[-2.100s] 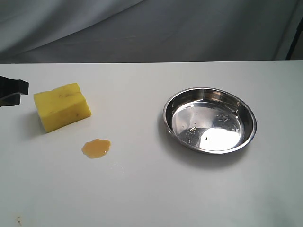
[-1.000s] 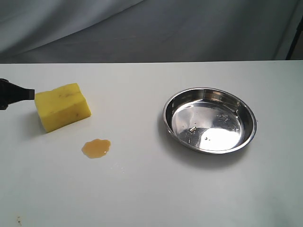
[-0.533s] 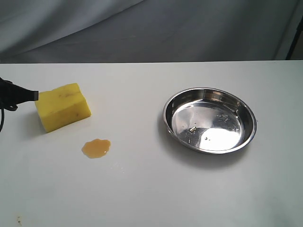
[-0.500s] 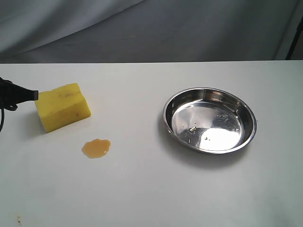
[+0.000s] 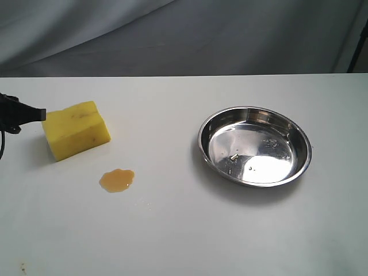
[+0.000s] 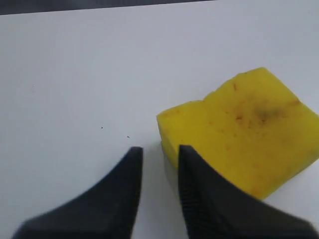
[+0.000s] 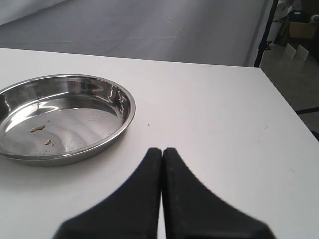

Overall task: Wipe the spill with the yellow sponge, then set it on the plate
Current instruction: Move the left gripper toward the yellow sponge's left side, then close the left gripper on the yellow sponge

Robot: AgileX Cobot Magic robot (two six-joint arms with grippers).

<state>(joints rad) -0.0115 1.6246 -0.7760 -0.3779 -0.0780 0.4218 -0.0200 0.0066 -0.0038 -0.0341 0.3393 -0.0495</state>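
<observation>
Since the earliest exterior frame, the left gripper point(image 5: 35, 114) has been advanced to the outer end of the yellow sponge point(image 5: 76, 129). Its fingers are parted only narrowly and nothing is gripped. One fingertip point(image 6: 185, 149) is seen at the sponge's corner, so the block is judged not yet straddled. The spill point(image 5: 117, 180) lies unwiped on the white table point(image 5: 230, 230), near the sponge but apart from it. The plate point(image 5: 224, 123) stands well apart to the right, with only small specks in it. The right gripper point(image 7: 162, 149) is held closed and empty beside the plate. No obstruction is noted between these items.
</observation>
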